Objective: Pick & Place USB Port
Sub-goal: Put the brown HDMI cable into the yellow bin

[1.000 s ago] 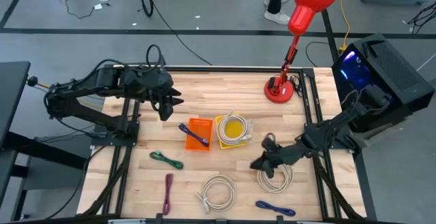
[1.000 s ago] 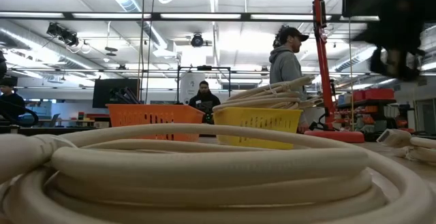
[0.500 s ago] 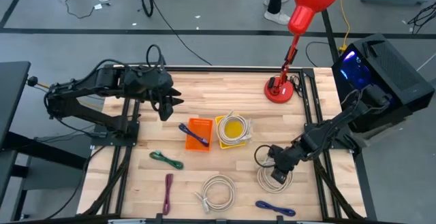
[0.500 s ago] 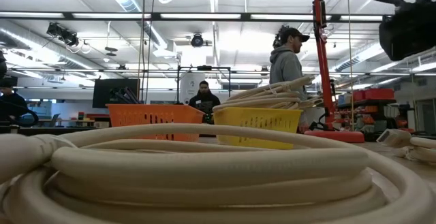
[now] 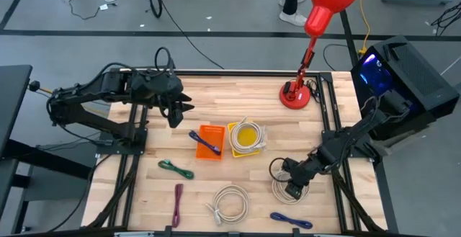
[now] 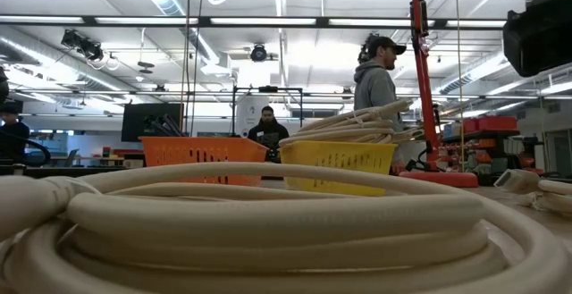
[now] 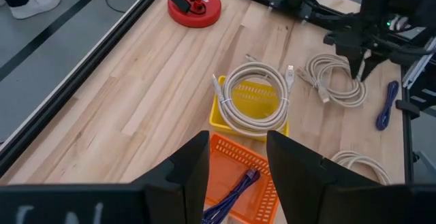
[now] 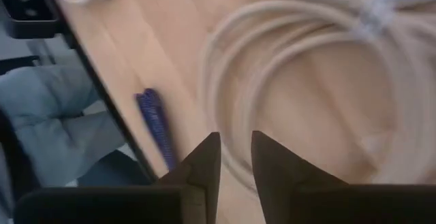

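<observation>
Right now the right hand (image 5: 293,188) hangs low over a white cable coil (image 5: 290,186) near the right edge of the worktop (image 5: 238,100). Its two fingers stand close together with only a thin gap, and nothing sits between them. The coil lies flat on the wood, and a blue cable (image 5: 291,220) lies just beside it, nearer the front edge.

To grab well, I think the hand should open a bit more, go straight down over one bunch of loops, and squeeze them all so none slip out. Then it can lift slowly toward the yellow basket (image 5: 247,137).

The left hand (image 5: 178,110) waits open above the back left of the worktop.

No words or labels can be read anywhere.
</observation>
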You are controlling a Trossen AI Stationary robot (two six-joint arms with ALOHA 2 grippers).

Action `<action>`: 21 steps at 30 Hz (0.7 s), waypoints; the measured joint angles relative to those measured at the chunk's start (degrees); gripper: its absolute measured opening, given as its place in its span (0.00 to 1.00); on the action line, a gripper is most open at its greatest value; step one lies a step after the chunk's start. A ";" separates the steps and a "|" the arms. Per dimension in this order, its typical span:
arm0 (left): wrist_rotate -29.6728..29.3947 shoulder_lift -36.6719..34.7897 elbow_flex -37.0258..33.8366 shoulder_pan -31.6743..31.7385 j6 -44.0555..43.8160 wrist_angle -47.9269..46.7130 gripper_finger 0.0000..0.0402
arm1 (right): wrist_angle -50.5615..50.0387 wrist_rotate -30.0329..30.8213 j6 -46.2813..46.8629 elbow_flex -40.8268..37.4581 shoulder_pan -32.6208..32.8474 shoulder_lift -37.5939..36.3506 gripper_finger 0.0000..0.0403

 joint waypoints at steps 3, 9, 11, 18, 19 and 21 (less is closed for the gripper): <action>0.00 0.00 0.00 0.00 0.01 0.01 0.38 | 3.55 0.43 1.43 0.00 1.08 3.14 0.21; 0.02 0.00 0.00 0.00 0.18 0.00 0.38 | 7.83 -0.15 2.44 0.00 2.05 8.07 0.21; 0.02 0.00 0.00 0.00 0.22 0.02 0.38 | 6.93 -0.11 2.40 0.00 2.05 8.29 0.21; 0.02 0.00 -0.02 0.00 0.22 0.02 0.38 | 5.27 1.13 2.35 0.00 1.94 8.29 0.21; 0.02 0.00 -0.02 0.00 0.22 0.02 0.38 | 4.83 1.53 2.36 0.00 1.94 8.29 0.21; 0.17 0.00 -0.02 0.00 0.22 0.02 0.38 | 4.58 1.71 2.37 0.00 1.92 8.44 0.21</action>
